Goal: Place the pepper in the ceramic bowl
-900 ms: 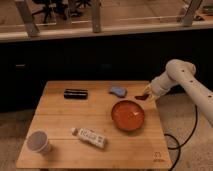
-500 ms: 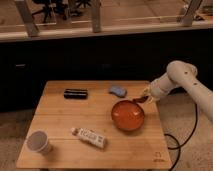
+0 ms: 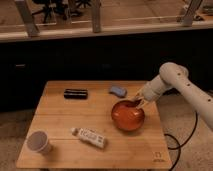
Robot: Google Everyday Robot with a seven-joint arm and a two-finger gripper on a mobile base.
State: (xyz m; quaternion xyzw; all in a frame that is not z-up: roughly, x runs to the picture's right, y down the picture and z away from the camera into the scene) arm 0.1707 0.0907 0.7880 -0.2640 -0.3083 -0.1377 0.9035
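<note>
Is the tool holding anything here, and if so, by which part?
Yes: the tool hangs over the ceramic bowl's far-right rim, and it grips a thin dark item by one end.

A light wooden surface point(image 3: 55, 117) with a planked, bamboo-ish look is set on a pale speckled floor point(image 3: 12, 135) and backed by a low dark wall point(image 3: 75, 60) that's topped off with a lighter ledge point(image 3: 100, 31). Above that ledge, glazing split by chunky grey posts point(image 3: 26, 17) can be seen, with black office chairs point(image 3: 47, 7) parked beyond it, all lit kinda dim and warm. The claw point(image 3: 138, 101) is found over the right rear part of the surface.
</note>
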